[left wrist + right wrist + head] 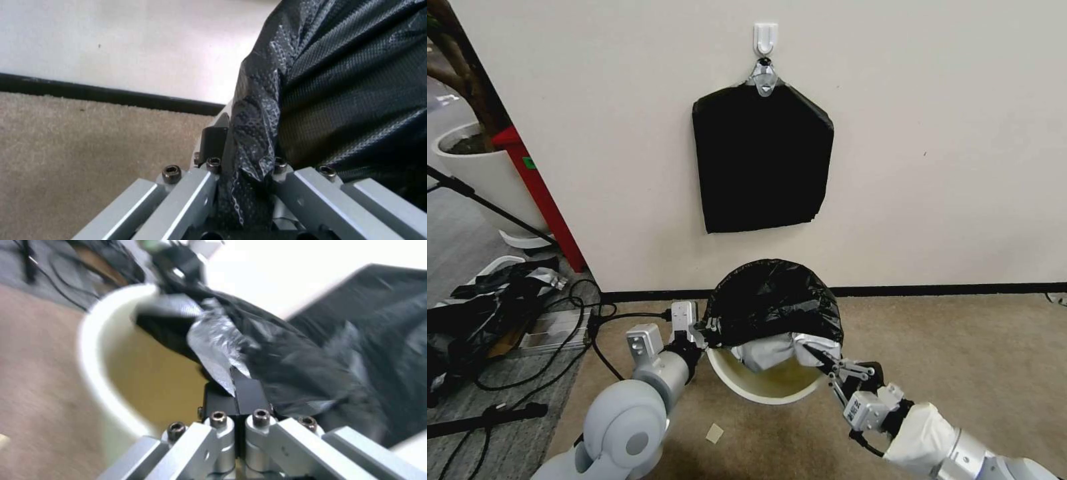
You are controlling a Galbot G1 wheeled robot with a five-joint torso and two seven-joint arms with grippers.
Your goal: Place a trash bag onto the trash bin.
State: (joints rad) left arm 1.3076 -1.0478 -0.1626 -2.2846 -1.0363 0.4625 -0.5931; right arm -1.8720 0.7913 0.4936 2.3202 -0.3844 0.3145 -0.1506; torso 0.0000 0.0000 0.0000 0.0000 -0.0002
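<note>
The glossy black trash bag (774,303) is draped over the far side of the cream-white trash bin (760,390), whose near rim and inner wall are bare. The bag's silver-grey taped edge (774,350) hangs across the bin's opening. My left gripper (710,328) is shut on the bag's rim at the bin's left side, with the film (249,166) bunched between its fingers (215,138). My right gripper (816,353) is shut on the taped edge (213,343) at the bin's right, just above the bin's rim (91,353).
A flat black pack (760,160) hangs from a wall hook right above the bin. Cables (570,317) and a black-and-white heap (467,313) lie on the floor to the left, behind them a red post (540,193) and a white planter (477,163). Open carpet lies to the right.
</note>
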